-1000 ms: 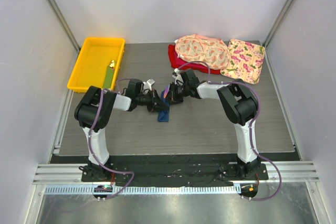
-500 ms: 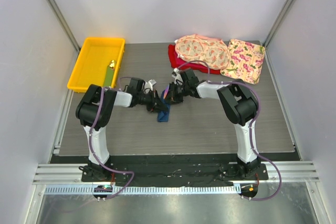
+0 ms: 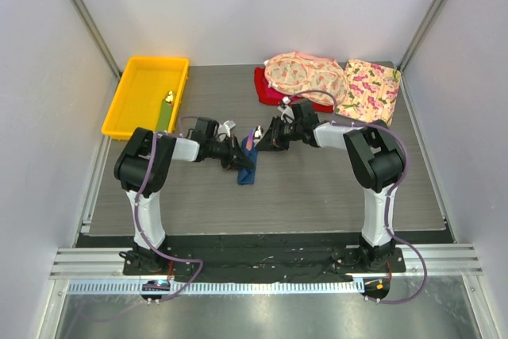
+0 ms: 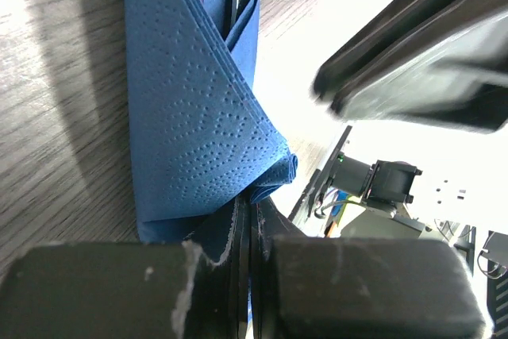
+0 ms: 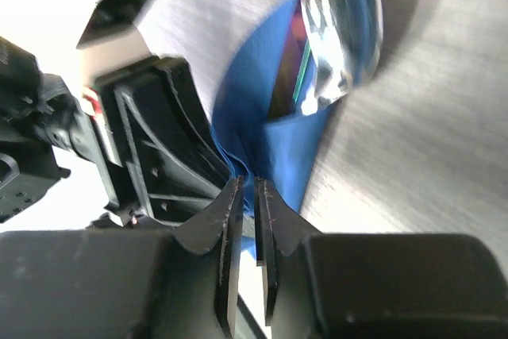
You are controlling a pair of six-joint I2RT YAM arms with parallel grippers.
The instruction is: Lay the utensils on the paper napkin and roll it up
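The dark blue paper napkin [image 3: 248, 172] lies folded into a narrow bundle at the table's middle. The utensils [image 3: 254, 137] poke out of its far end. In the right wrist view a silver spoon head [image 5: 341, 29] shows above the blue folds [image 5: 274, 148]. My left gripper [image 3: 236, 154] is shut on the napkin's edge; the left wrist view shows a blue fold [image 4: 190, 117] pinched at the tips [image 4: 252, 206]. My right gripper [image 3: 270, 139] stands just right of the utensils. Its jaws [image 5: 248, 184] are a narrow slit apart, with nothing in them.
A yellow tray [image 3: 147, 93] at the back left holds a green strip [image 3: 164, 117] and a tiny yellow object [image 3: 169, 98]. A red cloth [image 3: 274, 89] and two pink floral cloths [image 3: 305, 77] [image 3: 369, 89] lie at the back right.
My right gripper has parted its jaws a little and drawn back to the right, away from the napkin bundle. The left gripper stays shut on the napkin.
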